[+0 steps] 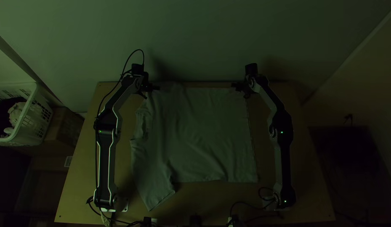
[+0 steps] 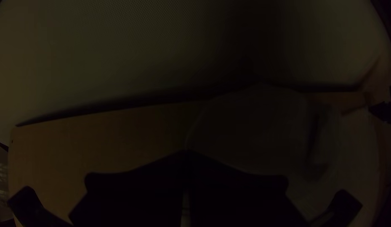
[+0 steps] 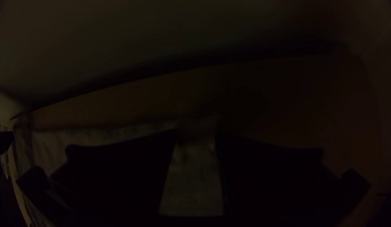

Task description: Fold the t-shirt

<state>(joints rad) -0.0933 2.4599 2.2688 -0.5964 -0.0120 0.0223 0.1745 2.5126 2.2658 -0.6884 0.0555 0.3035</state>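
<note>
The pale t-shirt point(image 1: 203, 134) lies spread on the table, with its collar side to the left, hem to the right and one sleeve angled toward the near edge. At its upper left corner is my left gripper point(image 1: 152, 88). In the left wrist view, that gripper point(image 2: 186, 154) is shut, and the t-shirt point(image 2: 250, 130) runs out from its fingertips. My right gripper point(image 1: 239, 87) is over the upper right corner. Seen from its wrist, the right gripper point(image 3: 196, 133) stands open, with a strip of the t-shirt point(image 3: 193, 180) showing between its fingers.
A wall rises directly behind the table's far edge. A white basket point(image 1: 33, 113) with cloth in it stands left of the table, next to a cardboard box point(image 1: 68, 126). Bare wood point(image 1: 212, 201) shows along the near side, where cables point(image 1: 250, 204) lie.
</note>
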